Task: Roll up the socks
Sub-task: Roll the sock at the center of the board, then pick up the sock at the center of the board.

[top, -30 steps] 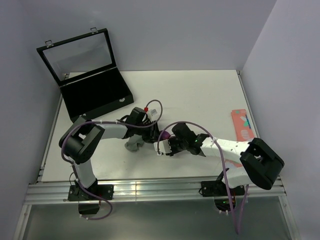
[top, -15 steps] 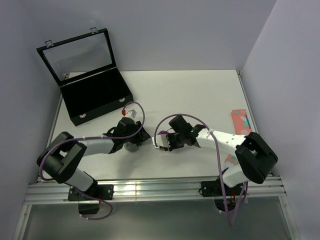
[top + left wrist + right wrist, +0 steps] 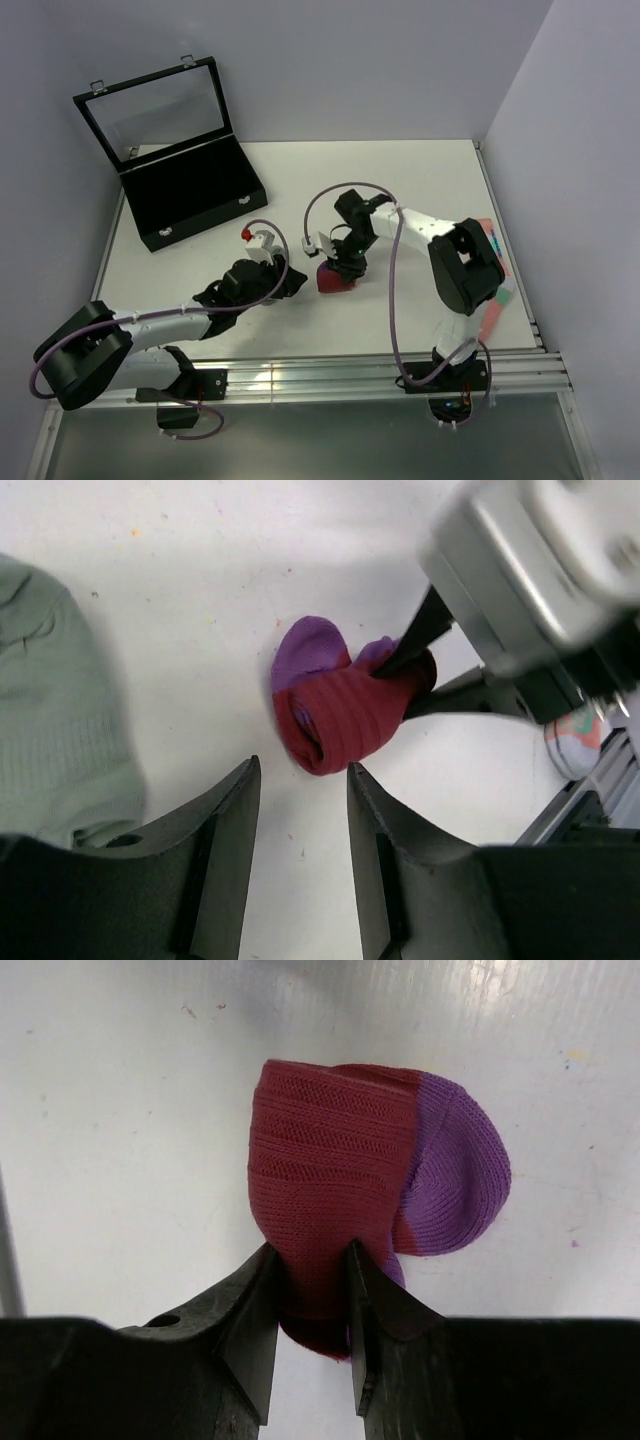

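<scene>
White arm links (image 3: 160, 322), black joints (image 3: 78, 358), purple cables (image 3: 392, 300), black fingers (image 3: 225, 850).

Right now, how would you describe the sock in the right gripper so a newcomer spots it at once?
On the white table, look right of the open black case in the top view, near the middle. There the right gripper pinches a rolled red sock, a small ribbed bundle. Its purple heel bulging from one side sets it apart from the plain grey sock lying nearby.

Grey sock (image 3: 55, 710) cut off at left edge; red sock (image 3: 330, 1180) bottom hidden btwn right fingers (image 3: 245, 1310).
</scene>
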